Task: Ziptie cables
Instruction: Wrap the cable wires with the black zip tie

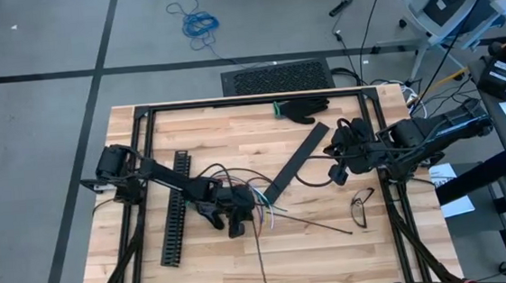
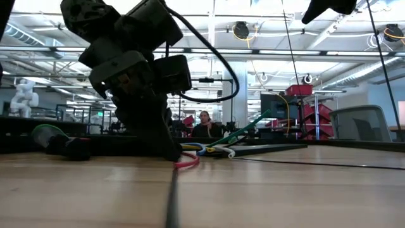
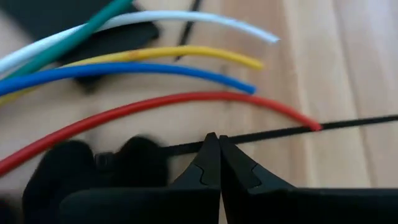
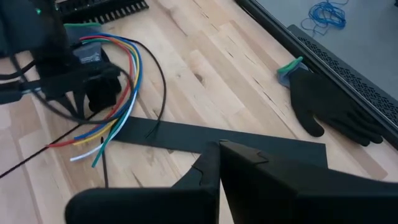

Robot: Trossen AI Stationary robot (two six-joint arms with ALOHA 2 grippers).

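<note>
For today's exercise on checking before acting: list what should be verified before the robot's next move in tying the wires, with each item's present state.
1. Left gripper shut beside the zip tie, near the red wire: ok.
2. Zip tie actually pinched: cannot tell.
3. Wires gathered; ends fan apart: not ok.
4. Zip tie wrapped around the wires: not ok.
5. Right gripper shut, holding nothing, above the flat black strip: ok.
6. Glove and glasses apart from the wires: ok.
</note>
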